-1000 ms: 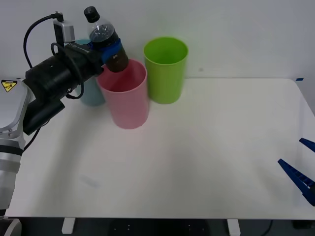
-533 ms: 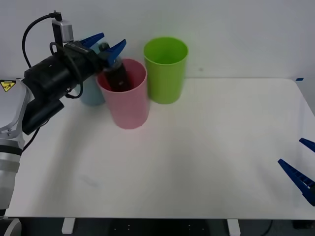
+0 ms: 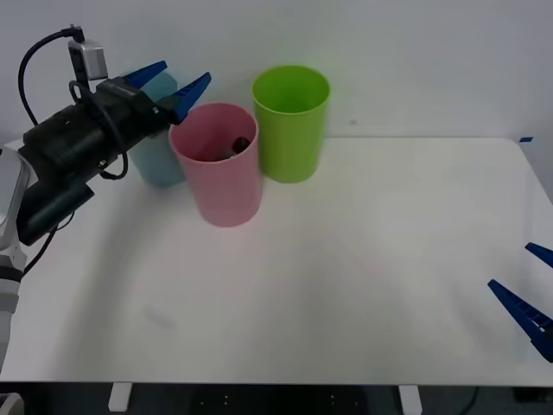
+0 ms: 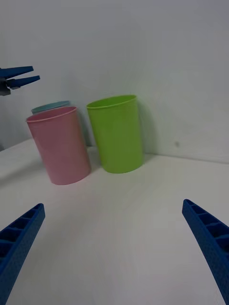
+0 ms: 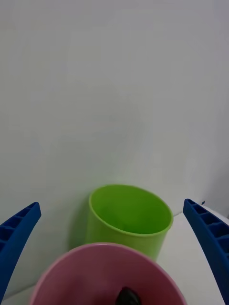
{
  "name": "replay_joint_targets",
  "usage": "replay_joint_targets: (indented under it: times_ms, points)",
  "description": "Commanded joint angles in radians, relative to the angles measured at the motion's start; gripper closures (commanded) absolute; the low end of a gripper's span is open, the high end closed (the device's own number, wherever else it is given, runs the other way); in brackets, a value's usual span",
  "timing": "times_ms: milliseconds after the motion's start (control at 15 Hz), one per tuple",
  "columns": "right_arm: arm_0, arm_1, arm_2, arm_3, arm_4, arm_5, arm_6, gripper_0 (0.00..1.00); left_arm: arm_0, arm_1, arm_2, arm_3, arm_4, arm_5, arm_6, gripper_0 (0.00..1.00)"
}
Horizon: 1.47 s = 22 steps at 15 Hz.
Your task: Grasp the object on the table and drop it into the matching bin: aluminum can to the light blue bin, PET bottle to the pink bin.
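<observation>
The PET bottle lies inside the pink bin, only its dark end showing below the rim; its dark tip also shows down in the pink bin in the left wrist view. My left gripper hovers open and empty just above and to the left of the pink bin's rim. The light blue bin stands behind that arm, partly hidden. My right gripper waits open at the table's right edge. The right wrist view has the pink bin and the light blue bin behind it.
A lime green bin stands right of the pink one, almost touching it, and is seen as the green bin and the green bin in the wrist views. A white wall runs behind the bins.
The left gripper opened over the pink bin and the bottle fell inside. The left arm has since drawn back to the left. The right arm has stayed still.
</observation>
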Motion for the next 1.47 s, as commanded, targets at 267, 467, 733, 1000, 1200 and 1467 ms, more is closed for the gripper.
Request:
replay_joint_targets:
  times_ms: [267,467,733,1000,1200,1467]
  points:
    - [0.000,0.000,0.000,0.000,0.000,0.000,0.000,0.00,0.120,0.016,0.102,-0.092,0.046,-0.087,-0.004,0.00]
    - [0.000,0.000,0.000,0.000,0.000,0.000,0.000,0.00,0.187,0.016,0.175,-0.134,0.069,-0.156,-0.006,0.00]
    - [0.000,0.000,0.000,0.000,0.000,0.000,0.000,0.00,0.288,0.016,0.278,-0.169,0.120,-0.261,-0.029,0.00]
    - [0.000,0.000,0.000,0.000,0.000,0.000,0.000,0.00,0.399,0.022,0.342,-0.220,0.172,-0.304,-0.059,0.00]
    - [0.000,0.000,0.000,0.000,0.000,0.000,0.000,0.00,0.477,0.025,0.389,-0.230,0.216,-0.341,-0.145,0.00]
    - [0.000,0.000,0.000,0.000,0.000,0.000,0.000,0.00,0.561,0.049,0.441,-0.230,0.248,-0.401,-0.210,0.00]
